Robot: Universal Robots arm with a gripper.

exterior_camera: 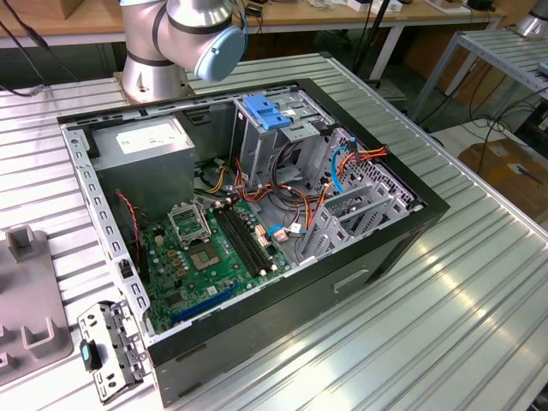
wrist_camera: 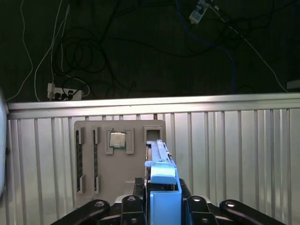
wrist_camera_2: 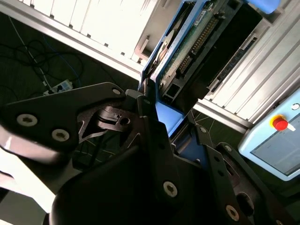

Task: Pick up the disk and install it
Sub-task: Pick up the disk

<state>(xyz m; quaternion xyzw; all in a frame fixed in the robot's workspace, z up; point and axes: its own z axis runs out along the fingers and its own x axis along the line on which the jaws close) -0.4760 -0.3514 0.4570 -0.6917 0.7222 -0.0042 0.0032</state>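
Between tight fingers [wrist_camera: 188, 208], the disk [wrist_camera: 164, 197].

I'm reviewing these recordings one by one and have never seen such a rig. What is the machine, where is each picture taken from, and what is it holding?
The machine is a silver-and-blue jointed robot arm standing on a ribbed metal table. The exterior view comes from a camera off the arm, showing an open black computer case with a green circuit board inside. The two wrist views come from cameras riding on the arm. In both, its black metal gripper is shut on the disk, a flat dark hard drive in a bright blue plastic frame. The first wrist view looks past it at a grey slotted holder tray on the table, with a small square silver chip seated in it.
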